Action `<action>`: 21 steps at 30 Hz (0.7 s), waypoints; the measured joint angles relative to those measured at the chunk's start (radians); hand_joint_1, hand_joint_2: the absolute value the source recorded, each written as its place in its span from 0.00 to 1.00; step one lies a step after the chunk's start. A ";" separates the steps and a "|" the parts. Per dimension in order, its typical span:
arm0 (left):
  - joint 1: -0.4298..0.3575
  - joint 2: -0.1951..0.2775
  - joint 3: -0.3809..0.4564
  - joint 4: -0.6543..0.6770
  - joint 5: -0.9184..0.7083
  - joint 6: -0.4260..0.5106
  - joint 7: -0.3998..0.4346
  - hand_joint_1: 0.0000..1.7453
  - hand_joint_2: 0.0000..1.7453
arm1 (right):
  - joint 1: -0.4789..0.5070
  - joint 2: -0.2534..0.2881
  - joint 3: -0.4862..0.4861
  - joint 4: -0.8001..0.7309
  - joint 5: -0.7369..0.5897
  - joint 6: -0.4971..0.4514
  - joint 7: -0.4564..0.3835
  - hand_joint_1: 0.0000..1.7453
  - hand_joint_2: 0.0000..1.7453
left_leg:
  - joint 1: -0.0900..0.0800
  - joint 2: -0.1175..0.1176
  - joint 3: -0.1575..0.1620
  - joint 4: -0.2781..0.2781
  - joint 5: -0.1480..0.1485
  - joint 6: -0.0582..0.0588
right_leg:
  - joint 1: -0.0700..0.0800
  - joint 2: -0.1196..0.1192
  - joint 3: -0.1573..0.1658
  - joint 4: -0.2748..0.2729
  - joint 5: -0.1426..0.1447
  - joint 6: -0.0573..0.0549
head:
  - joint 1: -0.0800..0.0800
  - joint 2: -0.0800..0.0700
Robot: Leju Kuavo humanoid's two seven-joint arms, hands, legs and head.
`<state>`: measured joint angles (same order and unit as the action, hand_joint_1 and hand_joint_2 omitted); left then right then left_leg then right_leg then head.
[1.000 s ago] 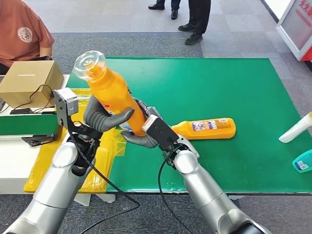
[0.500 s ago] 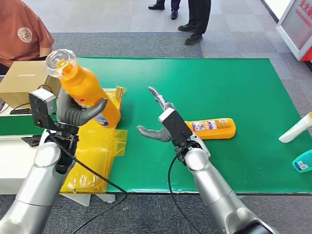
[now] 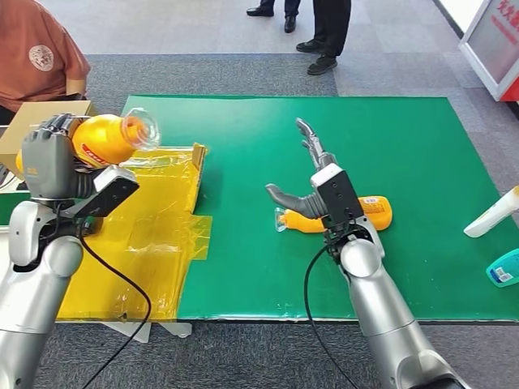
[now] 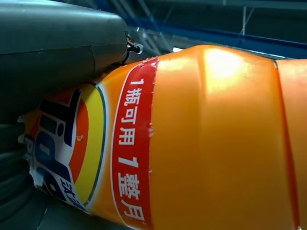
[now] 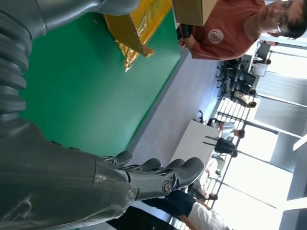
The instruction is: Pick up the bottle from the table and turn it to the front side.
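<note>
Left hand [image 3: 45,166] grips the orange bottle [image 3: 107,138] lying sideways above the yellow tray [image 3: 160,235]; right hand [image 3: 309,182] hovers spread, holding nothing, over a second bottle [image 3: 373,209].

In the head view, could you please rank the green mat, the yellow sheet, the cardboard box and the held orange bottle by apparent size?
1. Green mat
2. Yellow sheet
3. Orange bottle and cardboard box: unsure, since the left robot hand hides part of both.
</note>
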<state>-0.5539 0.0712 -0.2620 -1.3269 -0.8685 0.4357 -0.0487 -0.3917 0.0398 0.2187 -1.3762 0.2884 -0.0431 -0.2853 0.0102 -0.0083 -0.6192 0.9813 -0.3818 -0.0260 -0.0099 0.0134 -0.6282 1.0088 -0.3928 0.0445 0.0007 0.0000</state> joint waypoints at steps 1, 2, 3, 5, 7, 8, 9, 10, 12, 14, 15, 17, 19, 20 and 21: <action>-0.007 0.001 0.000 0.018 -0.053 0.001 0.007 1.00 1.00 | -0.001 0.000 0.000 -0.007 0.002 0.003 0.000 0.00 1.00 | 0.000 0.000 0.000 0.000 0.000 0.000 | 0.000 0.000 0.000 0.000 0.000 0.000 | 0.000 0.000; -0.014 0.002 0.000 0.039 -0.103 0.003 0.014 1.00 1.00 | -0.003 0.000 0.000 -0.013 0.003 0.007 0.000 0.00 1.00 | 0.000 0.000 0.000 0.000 0.000 0.000 | 0.000 0.000 0.000 0.000 0.000 0.000 | 0.000 0.000; -0.021 0.002 0.000 0.061 -0.146 0.005 0.021 1.00 1.00 | -0.005 0.000 0.000 -0.019 0.005 0.009 0.000 0.00 1.00 | 0.000 0.000 0.000 0.000 0.000 0.000 | 0.000 0.000 0.000 0.000 0.000 0.000 | 0.000 0.000; -0.034 -0.001 -0.001 0.107 -0.228 0.011 0.039 1.00 1.00 | -0.009 0.000 0.002 -0.029 0.008 0.014 0.001 0.00 1.00 | 0.000 0.000 0.000 0.000 0.001 0.000 | 0.000 0.000 0.000 0.000 0.001 0.000 | 0.000 0.000; -0.047 -0.008 -0.006 0.159 -0.314 0.016 0.064 1.00 1.00 | -0.012 0.001 0.005 -0.038 0.010 0.018 0.001 0.00 1.00 | 0.000 0.000 0.000 0.000 0.001 0.000 | 0.000 0.000 0.000 0.000 0.001 0.000 | 0.000 0.000; -0.053 -0.013 -0.010 0.188 -0.357 0.019 0.078 1.00 1.00 | -0.013 0.001 0.007 -0.044 0.011 0.021 0.001 0.00 1.00 | 0.000 0.000 0.000 0.000 0.001 0.000 | 0.000 0.000 0.000 0.000 0.001 0.000 | 0.000 0.000; -0.059 -0.018 -0.014 0.218 -0.393 0.022 0.089 1.00 1.00 | -0.014 0.001 0.010 -0.048 0.012 0.023 0.001 0.00 1.00 | 0.000 0.000 0.000 0.000 0.001 0.000 | 0.000 0.000 0.000 0.000 0.001 0.000 | 0.000 0.000; -0.064 -0.025 -0.018 0.249 -0.426 0.026 0.100 1.00 1.00 | -0.014 0.002 0.012 -0.054 0.014 0.025 0.002 0.00 1.00 | 0.000 0.000 0.000 0.000 0.001 0.000 | 0.000 0.000 0.000 0.000 0.001 0.000 | 0.000 0.000; -0.072 -0.039 -0.029 0.313 -0.480 0.035 0.116 1.00 1.00 | -0.015 0.002 0.018 -0.066 0.015 0.029 0.002 0.00 1.00 | 0.000 0.000 0.000 0.000 0.001 0.000 | 0.000 0.000 0.000 0.000 0.001 0.000 | 0.000 0.000; -0.076 -0.053 -0.038 0.369 -0.511 0.047 0.124 1.00 1.00 | -0.014 0.003 0.024 -0.078 0.016 0.030 0.003 0.00 1.00 | 0.000 0.000 0.000 0.000 0.001 0.000 | 0.000 0.000 0.000 0.000 0.001 0.000 | 0.000 0.000; -0.077 -0.059 -0.041 0.392 -0.518 0.054 0.126 1.00 1.00 | -0.014 0.003 0.027 -0.082 0.017 0.031 0.003 0.00 1.00 | 0.000 0.000 0.000 0.000 0.001 0.000 | 0.000 0.000 0.000 0.000 0.001 0.000 | 0.000 0.000; -0.080 -0.070 -0.045 0.430 -0.524 0.059 0.127 1.00 1.00 | -0.012 0.003 0.031 -0.091 0.017 0.031 0.003 0.00 1.00 | 0.000 0.000 0.000 0.000 0.001 0.000 | 0.000 0.000 0.000 0.000 0.001 0.000 | 0.000 0.000; -0.082 -0.080 -0.047 0.463 -0.525 0.058 0.120 1.00 1.00 | -0.010 0.003 0.033 -0.099 0.019 0.033 0.002 0.00 1.00 | 0.000 0.000 0.000 0.000 0.001 0.000 | 0.000 0.000 0.000 0.000 0.001 0.000 | 0.000 0.000; -0.083 -0.085 -0.049 0.483 -0.527 0.058 0.114 1.00 1.00 | -0.008 0.003 0.034 -0.104 0.020 0.034 0.002 0.00 1.00 | 0.000 0.000 0.000 0.000 0.001 0.000 | 0.000 0.000 0.000 0.000 0.001 0.000 | 0.000 0.000; -0.083 -0.092 -0.050 0.503 -0.529 0.058 0.107 1.00 1.00 | -0.006 0.003 0.036 -0.109 0.021 0.035 0.002 0.00 1.00 | 0.000 0.000 0.000 0.000 0.001 0.000 | 0.000 0.000 0.000 0.000 0.001 0.000 | 0.000 0.000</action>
<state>-0.6369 -0.0208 -0.3122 -0.8237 -1.3973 0.4937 0.0578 -0.3979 0.0423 0.2548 -1.4855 0.3099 -0.0077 -0.2833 0.0101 -0.0084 -0.6197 0.9814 -0.3811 -0.0260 -0.0100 0.0134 -0.6287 1.0087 -0.3922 0.0443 0.0005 0.0000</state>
